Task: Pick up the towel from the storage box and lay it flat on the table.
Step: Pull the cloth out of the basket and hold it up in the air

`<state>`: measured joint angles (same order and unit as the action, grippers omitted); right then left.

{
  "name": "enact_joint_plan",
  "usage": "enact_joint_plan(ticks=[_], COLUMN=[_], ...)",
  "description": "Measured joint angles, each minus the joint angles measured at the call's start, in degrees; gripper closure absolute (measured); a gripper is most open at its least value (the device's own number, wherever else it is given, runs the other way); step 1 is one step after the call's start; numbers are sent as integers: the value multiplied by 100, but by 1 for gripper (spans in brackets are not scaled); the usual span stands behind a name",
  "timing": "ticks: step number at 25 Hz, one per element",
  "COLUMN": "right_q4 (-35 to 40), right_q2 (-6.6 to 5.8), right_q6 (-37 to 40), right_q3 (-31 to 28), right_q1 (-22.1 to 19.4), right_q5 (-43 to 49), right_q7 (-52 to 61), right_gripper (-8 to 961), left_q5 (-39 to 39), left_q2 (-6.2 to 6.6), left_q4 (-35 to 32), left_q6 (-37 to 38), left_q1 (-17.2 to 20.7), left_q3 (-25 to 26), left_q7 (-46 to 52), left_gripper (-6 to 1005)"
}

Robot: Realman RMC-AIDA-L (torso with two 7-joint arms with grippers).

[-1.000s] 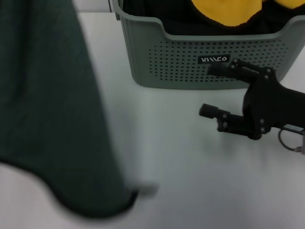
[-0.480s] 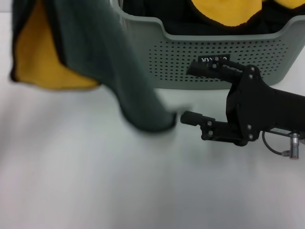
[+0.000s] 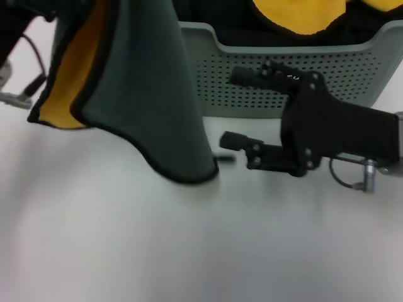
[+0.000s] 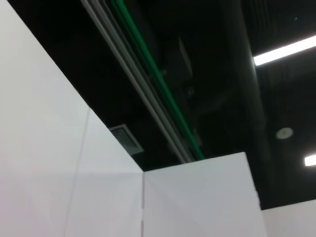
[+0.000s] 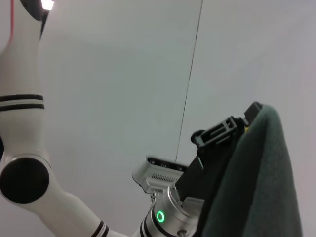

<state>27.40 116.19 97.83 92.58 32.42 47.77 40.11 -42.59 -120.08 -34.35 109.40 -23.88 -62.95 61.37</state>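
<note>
The towel (image 3: 148, 94) hangs from the top left, grey-green side facing me, with its yellow-orange side (image 3: 72, 75) showing at the left. Its lowest corner (image 3: 198, 171) hangs in the air above the table (image 3: 189, 251). In the right wrist view my left gripper (image 5: 232, 129) is shut on the towel's top edge (image 5: 261, 177). My right gripper (image 3: 242, 110) is open and empty, just right of the hanging corner. Its upper finger (image 3: 258, 77) is in front of the storage box (image 3: 359, 69) and its lower finger (image 3: 238, 141) is over the table.
Other yellow and dark cloths (image 3: 296, 16) lie bunched inside the storage box at the back. Left arm cables (image 3: 25, 88) hang at the far left. The left wrist view shows only ceiling and wall panels.
The towel has swung back from close in front of my head camera and now hangs lower against the box. My right gripper has moved left, toward the towel's lower corner.
</note>
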Motion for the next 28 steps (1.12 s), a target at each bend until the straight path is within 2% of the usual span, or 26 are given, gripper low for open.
enact_joint_plan(ticks=[5, 9, 19, 28], right_q4=[58, 75, 78, -63], right_q2=[0, 0, 0, 0], right_q6=[-157, -167, -715, -1060], right_q3=[508, 680, 689, 489], right_q1=[227, 305, 310, 147], right_q5=[-214, -317, -865, -1486], right_q7=[-2, -7, -112, -344], right_gripper=[265, 266, 269, 272], left_q5=[8, 49, 79, 143], left_q2=[-20, -24, -33, -21], left_q4=[107, 174, 187, 187], left_q6=[-100, -279, -349, -318], left_q1=[-220, -282, -305, -234], left_q3=[-218, -415, -670, -656], left_q7=[-162, -283, -324, -328], left_gripper=[968, 968, 968, 967])
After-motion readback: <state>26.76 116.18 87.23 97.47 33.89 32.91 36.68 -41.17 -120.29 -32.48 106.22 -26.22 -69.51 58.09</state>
